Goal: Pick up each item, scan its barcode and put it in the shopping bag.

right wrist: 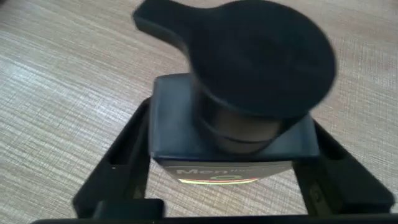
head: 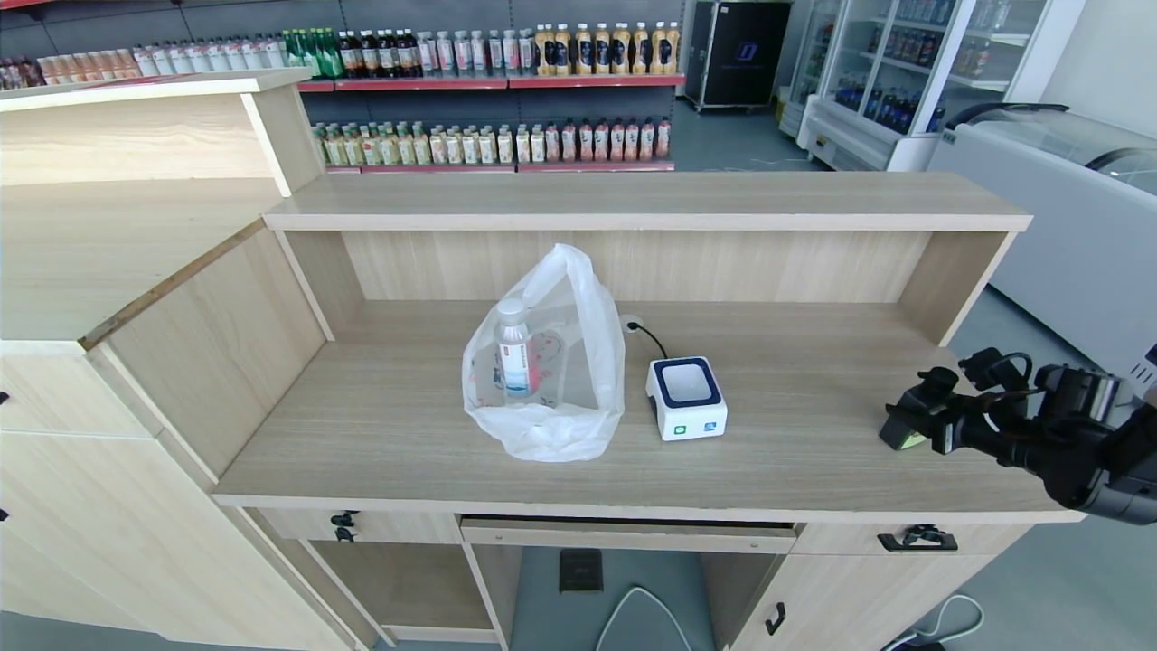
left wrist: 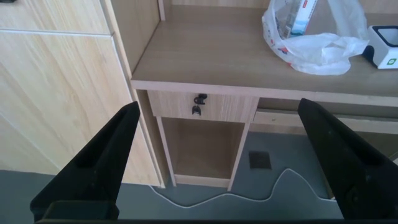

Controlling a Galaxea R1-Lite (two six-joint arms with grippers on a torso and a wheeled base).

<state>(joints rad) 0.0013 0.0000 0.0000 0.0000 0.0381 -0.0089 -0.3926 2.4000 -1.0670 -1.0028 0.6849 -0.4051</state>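
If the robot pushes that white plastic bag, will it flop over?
Probably floppy: the shopping bag looks thin and crumpled at its base. The bottle standing upright inside likely weighs it down, but a hard push might tip that tall, narrow bottle. It may also slide on the smooth counter.

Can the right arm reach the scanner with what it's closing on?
Probably yes: the right gripper, closing on the item, is at the counter's right end. Nothing stands between it and the scanner; the bag is beyond.
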